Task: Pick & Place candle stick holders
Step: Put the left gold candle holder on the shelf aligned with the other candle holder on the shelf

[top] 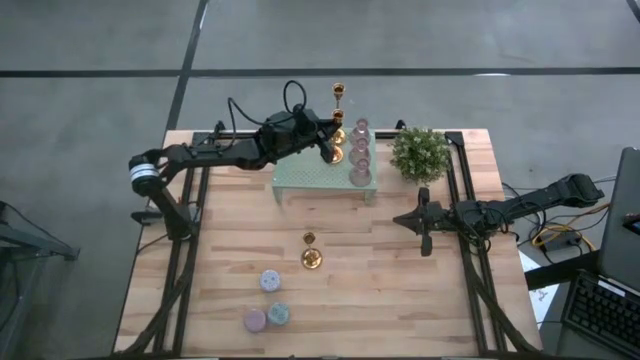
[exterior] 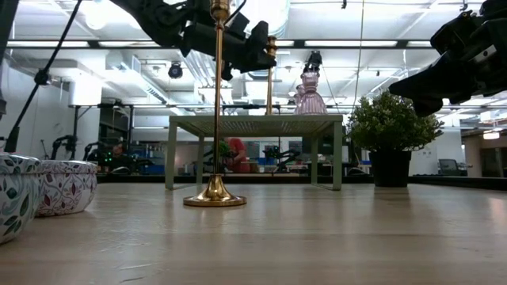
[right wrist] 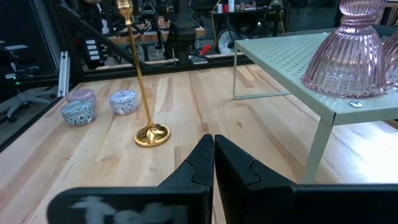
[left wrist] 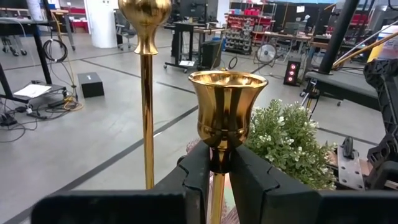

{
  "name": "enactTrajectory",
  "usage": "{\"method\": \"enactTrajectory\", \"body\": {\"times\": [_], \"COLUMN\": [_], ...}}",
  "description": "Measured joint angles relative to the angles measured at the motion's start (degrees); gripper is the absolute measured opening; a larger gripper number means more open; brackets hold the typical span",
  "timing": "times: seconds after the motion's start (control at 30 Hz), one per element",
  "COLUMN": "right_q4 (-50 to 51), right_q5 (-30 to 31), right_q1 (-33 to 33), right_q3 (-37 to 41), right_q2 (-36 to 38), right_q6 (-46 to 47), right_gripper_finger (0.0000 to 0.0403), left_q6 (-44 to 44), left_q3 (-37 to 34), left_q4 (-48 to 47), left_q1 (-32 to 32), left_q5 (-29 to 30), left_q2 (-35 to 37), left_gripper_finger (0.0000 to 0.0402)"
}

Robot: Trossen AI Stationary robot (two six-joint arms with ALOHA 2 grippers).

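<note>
A gold candle stick holder (left wrist: 226, 112) with a tulip-shaped cup is pinched at its thin stem by the left tool (left wrist: 219, 180), whose two dark fingers are closed tight on it just under the cup. In the high view this left tool (top: 322, 138) sits over the far edge of the mint-green perforated stand (top: 310, 180), at about 12 o'clock on the desk (top: 400, 300). Just beside the held piece rises another tall gold holder (left wrist: 145, 87), its ball-shaped top higher than the cup.

On the stand, at its 3 o'clock end, a row of pinkish clear glass holders (top: 360, 152) stands upright; the right wrist view shows a ribbed one (right wrist: 354, 53) resting on the perforated top. Also on the stand, that other tall gold holder (top: 339, 97) stands at 12 o'clock.

Near the desk's middle, a tall thin-stemmed gold holder (top: 311, 256) stands upright on its round foot, well apart from the stand. At 7 o'clock, three squat round pastel holders (top: 268, 302) cluster close together.

The small bushy green plant (top: 420, 152) stands at 1 o'clock, just beside the stand. The right tool (top: 420, 222) hangs over the desk at 3 o'clock, its fingers pressed fully together with nothing between them.
</note>
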State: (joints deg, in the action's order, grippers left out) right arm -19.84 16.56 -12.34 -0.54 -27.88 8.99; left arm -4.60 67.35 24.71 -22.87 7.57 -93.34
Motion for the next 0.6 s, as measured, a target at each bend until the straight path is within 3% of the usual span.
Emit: {"method": "enactTrajectory", "body": {"times": [0.6], "right_q4": [0.0], "right_q5": [0.0], "right_q1": [0.0], "right_q3": [0.0], "right_q2": [0.0], "right_q6": [0.0], "right_gripper_finger": [0.0008], "left_q6": [-1.2], "left_q3": [-0.2], "left_q4": [2.3], "left_q1": [0.3], "left_q5": [0.0], "left_q2": [-0.2], "left_gripper_finger": [0.0049]}}
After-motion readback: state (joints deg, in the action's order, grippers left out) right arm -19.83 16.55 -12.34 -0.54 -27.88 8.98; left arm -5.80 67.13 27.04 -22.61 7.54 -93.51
